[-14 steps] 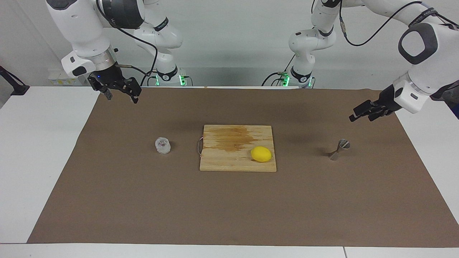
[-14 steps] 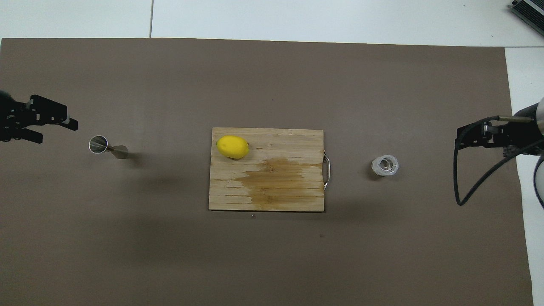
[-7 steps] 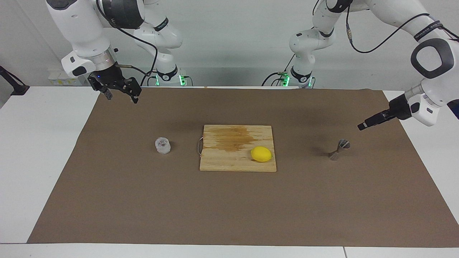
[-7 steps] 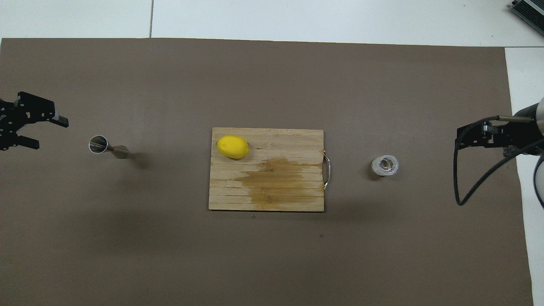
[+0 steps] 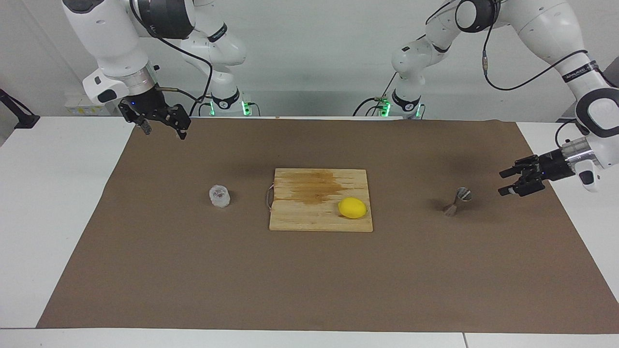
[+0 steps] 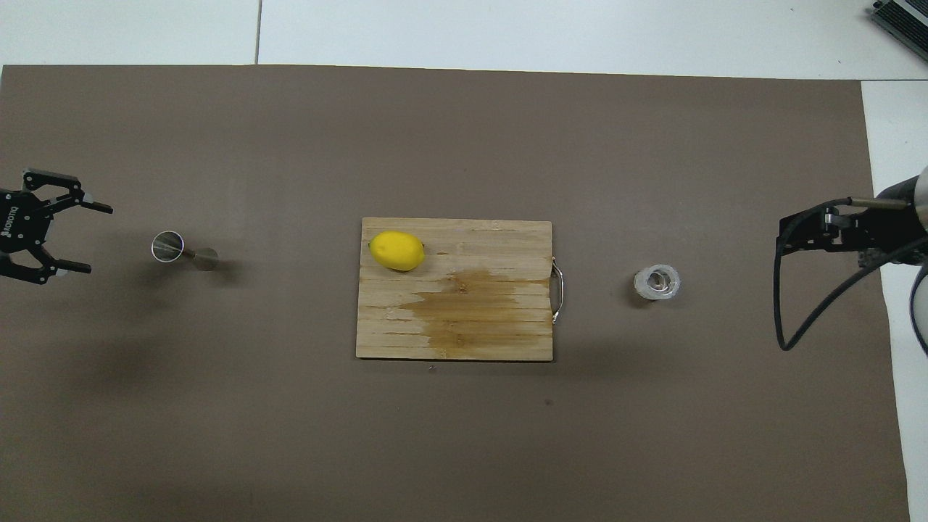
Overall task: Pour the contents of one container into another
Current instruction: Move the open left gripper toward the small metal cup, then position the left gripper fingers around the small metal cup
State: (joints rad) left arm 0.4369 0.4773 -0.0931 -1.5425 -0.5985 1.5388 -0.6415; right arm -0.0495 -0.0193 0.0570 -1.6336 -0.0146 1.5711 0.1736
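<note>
Brown mat (image 5: 309,280): jigger (image 5: 457,201) stands near open left end effector (image 5: 506,181).

My two arms are glossy white with dark grey joint caps; their bases glow green at twelve o'clock. Black cables loop along both. The left gripper (image 5: 513,181) is black, with white lettering on its body, behind a silver wrist ring. The right gripper (image 5: 162,124) is black too, with a small blue light.

Left gripper (image 6: 83,238): white brand lettering on its black body, apparently "ROBOTIQ". Left arm's wristband printing: illegible.
</note>
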